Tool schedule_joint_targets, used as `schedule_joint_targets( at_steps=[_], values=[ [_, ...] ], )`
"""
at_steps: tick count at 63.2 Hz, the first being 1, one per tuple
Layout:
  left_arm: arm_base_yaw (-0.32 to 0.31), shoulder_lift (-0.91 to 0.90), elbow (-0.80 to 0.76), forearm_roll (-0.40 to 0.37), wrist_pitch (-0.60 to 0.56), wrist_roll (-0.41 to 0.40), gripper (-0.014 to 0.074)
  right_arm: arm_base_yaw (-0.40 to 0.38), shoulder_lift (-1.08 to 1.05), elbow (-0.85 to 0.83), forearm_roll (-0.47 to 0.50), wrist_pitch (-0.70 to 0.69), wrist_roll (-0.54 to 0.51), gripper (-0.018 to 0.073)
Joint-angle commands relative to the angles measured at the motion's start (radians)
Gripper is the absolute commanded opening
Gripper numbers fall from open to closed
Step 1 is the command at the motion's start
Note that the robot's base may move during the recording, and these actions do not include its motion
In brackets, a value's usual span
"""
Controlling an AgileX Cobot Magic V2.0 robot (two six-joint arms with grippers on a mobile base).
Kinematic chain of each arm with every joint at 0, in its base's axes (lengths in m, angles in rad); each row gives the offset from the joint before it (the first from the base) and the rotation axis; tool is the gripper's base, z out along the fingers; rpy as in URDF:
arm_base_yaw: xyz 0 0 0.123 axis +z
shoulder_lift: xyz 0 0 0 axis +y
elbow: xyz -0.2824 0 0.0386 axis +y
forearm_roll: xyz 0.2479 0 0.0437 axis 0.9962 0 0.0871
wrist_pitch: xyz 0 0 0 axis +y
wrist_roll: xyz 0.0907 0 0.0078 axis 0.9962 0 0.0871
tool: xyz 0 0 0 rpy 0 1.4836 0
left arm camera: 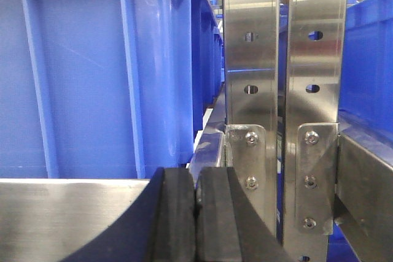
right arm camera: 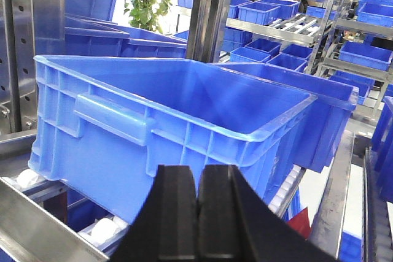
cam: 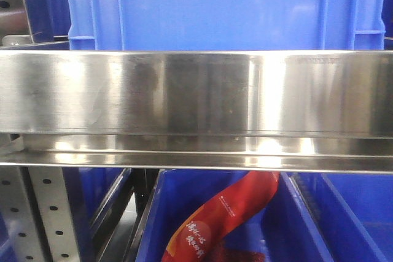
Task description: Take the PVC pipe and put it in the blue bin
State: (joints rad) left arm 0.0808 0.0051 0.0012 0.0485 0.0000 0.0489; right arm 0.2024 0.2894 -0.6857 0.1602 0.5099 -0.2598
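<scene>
Filling the room: steel racks (right arm camera: 344, 41) stacked with blue bins (right arm camera: 381, 13). Nearer, a blue bin (right arm camera: 178, 127) tilted on rollers; a shiny steel rail (cam: 196, 93) under another crate (cam: 227, 7). Red packet (cam: 227, 213) in a lower bin. Left gripper (left arm camera: 196, 213) and right gripper (right arm camera: 198, 213) clenched, holding nothing. No PVC pipe visible.

The broad horizontal shelf rail of brushed stainless steel (cam: 196, 93) is glossy, streaked with blurred reflections. The ribbed blue plastic bin (right arm camera: 184, 121) has smooth, faintly shiny moulded walls. The perforated upright posts of polished metal (left arm camera: 282, 90) gleam, bolted through bright brackets. The red printed plastic bag (cam: 224, 219) looks slick and crinkled. Both pairs of black jaws look like matt rubber.
</scene>
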Motion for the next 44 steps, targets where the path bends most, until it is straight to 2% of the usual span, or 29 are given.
schedule_joint_targets(
  at_steps=[1, 44],
  values=[
    [0.005, -0.005, -0.001, -0.01, -0.016, -0.008, -0.0111, -0.001, -0.005, 0.002, -0.004, -0.021, 0.0, -0.0169],
    [0.005, -0.005, -0.001, -0.01, -0.018, -0.008, -0.0111, -0.001, -0.005, 0.002, -0.004, -0.021, 0.0, -0.0169]
  ],
)
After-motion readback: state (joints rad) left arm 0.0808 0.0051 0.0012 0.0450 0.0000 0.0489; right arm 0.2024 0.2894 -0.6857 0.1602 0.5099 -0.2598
